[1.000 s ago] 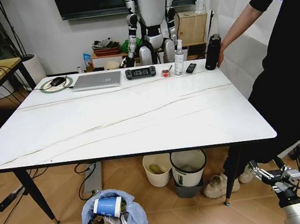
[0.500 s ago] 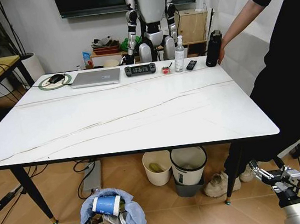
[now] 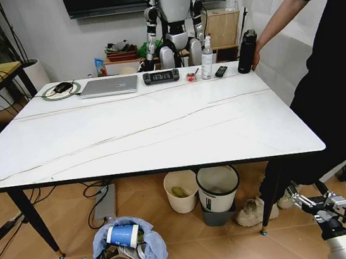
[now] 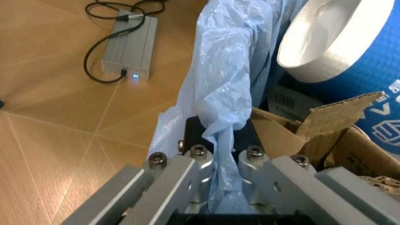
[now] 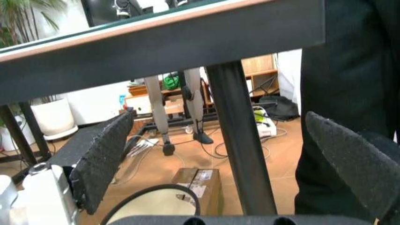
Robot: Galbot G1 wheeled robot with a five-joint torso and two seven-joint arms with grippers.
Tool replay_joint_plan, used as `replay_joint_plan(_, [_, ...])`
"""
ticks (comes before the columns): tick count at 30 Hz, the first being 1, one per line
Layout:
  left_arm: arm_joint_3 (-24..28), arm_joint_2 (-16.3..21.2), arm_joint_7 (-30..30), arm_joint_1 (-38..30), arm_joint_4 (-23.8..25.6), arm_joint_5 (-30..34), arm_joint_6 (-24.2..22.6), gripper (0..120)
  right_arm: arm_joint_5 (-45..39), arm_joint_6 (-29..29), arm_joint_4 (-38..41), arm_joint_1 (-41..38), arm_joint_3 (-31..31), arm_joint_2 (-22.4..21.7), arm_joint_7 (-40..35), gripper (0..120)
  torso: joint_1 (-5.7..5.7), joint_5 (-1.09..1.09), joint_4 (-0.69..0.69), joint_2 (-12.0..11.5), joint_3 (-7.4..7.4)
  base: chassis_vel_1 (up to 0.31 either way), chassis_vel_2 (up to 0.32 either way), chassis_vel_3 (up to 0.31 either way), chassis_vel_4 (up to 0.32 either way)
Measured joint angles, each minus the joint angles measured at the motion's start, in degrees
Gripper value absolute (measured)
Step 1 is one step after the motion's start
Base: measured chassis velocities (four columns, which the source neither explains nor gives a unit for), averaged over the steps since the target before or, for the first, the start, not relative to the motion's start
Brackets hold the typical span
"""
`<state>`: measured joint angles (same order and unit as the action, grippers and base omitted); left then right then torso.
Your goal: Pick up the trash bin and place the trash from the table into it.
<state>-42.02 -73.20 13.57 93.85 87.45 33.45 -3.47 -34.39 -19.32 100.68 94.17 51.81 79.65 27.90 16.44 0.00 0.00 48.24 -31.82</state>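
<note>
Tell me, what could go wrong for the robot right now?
The left end effector seems to pinch only the thin blue bag of the trash bin, so the plastic might tear or slip. The blue paper cup sits high on the pile and could roll out. The right end effector hangs open close to a table leg.

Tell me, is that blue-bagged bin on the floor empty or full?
Full. The trash bin holds a blue paper cup and torn cardboard up to its rim; the left gripper pinches its bag.

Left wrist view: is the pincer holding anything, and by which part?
Yes. The left pincer is shut on the crinkled light-blue plastic bag at the rim of the small round trash bin. The right pincer is open, holding nothing.
</note>
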Motion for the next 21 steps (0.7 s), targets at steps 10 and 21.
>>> replay_joint_plan(10, [0.03, -0.43, 0.05, -0.46, -0.91, -0.65, 0.12, 0, 0.00, 0.00, 0.00, 0.00, 0.00, 0.00, 0.00, 100, -0.95, 0.00, 0.00, -2.22, 1.28, 0.000, 0.000, 0.000, 0.000])
replay_joint_plan(21, [0.19, -0.88, 0.21, -0.61, -1.89, -1.40, 0.51, 0, 0.00, 0.00, 0.00, 0.00, 0.00, 0.00, 0.00, 100, -2.19, 0.00, 0.00, -5.26, 3.09, 0.000, 0.000, 0.000, 0.000])
